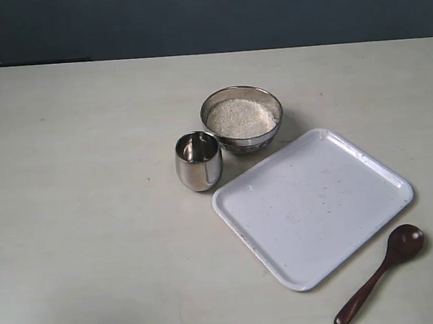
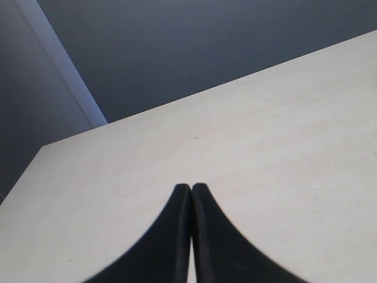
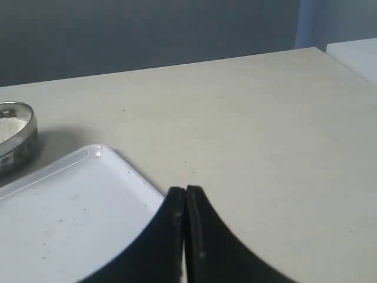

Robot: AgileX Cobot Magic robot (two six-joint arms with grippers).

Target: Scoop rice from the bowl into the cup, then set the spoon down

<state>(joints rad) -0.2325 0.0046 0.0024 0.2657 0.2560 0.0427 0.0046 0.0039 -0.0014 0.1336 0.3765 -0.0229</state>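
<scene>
The steel bowl (image 1: pixel 242 119) stands mid-table, filled with white rice (image 1: pixel 241 117). Just left and in front of it is the rounded steel cup (image 1: pixel 198 160), upright. The dark wooden spoon (image 1: pixel 380 273) lies on the table at the front right, its oval bowl pointing away. Neither gripper shows in the exterior view. My left gripper (image 2: pixel 191 187) is shut over bare table, holding nothing. My right gripper (image 3: pixel 185 190) is shut too, empty, hovering by the tray's edge; the bowl's rim (image 3: pixel 17 132) with some rice (image 3: pixel 10 126) peeks in at that view's side.
A white rectangular tray (image 1: pixel 312 205) lies empty between the bowl and the spoon, turned at an angle; the right wrist view also catches the tray (image 3: pixel 65 218). A dark wall runs behind the pale table (image 1: pixel 76 204).
</scene>
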